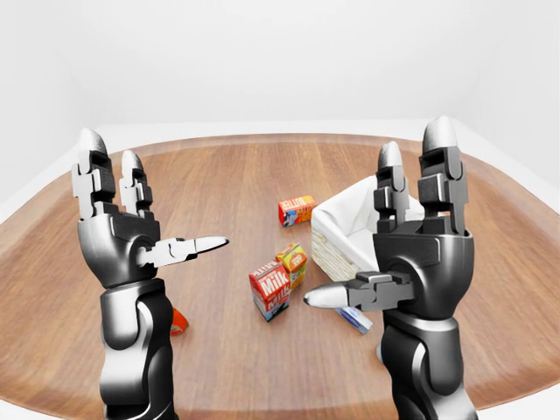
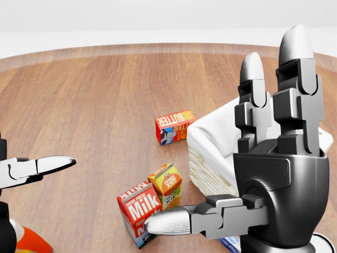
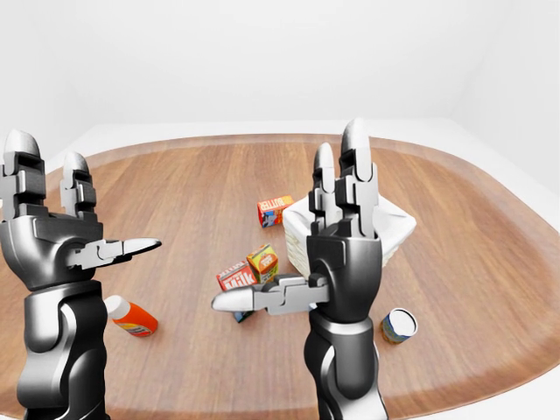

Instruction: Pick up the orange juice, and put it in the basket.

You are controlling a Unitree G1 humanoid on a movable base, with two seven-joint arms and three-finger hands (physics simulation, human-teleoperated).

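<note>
The orange juice carton (image 2: pixel 166 184) stands upright on the wooden table, touching the red milk carton (image 2: pixel 138 208) on its left. To its right sits the wicker basket (image 2: pixel 210 169) with a white cloth liner. My right hand (image 1: pixel 372 219) is raised above the table with its fingers straight up and its thumb pointing left, open and holding nothing. It hides much of the basket in the head view. My left hand (image 1: pixel 166 197) is raised at the left, also open and empty. Neither hand touches the juice.
A red and blue butter box (image 2: pixel 175 126) lies above the juice. An orange bottle (image 3: pixel 131 317) lies at the lower left beside my left arm. A can (image 3: pixel 400 325) stands right of my right arm. A small blue and white pack (image 1: pixel 354 319) lies below the basket.
</note>
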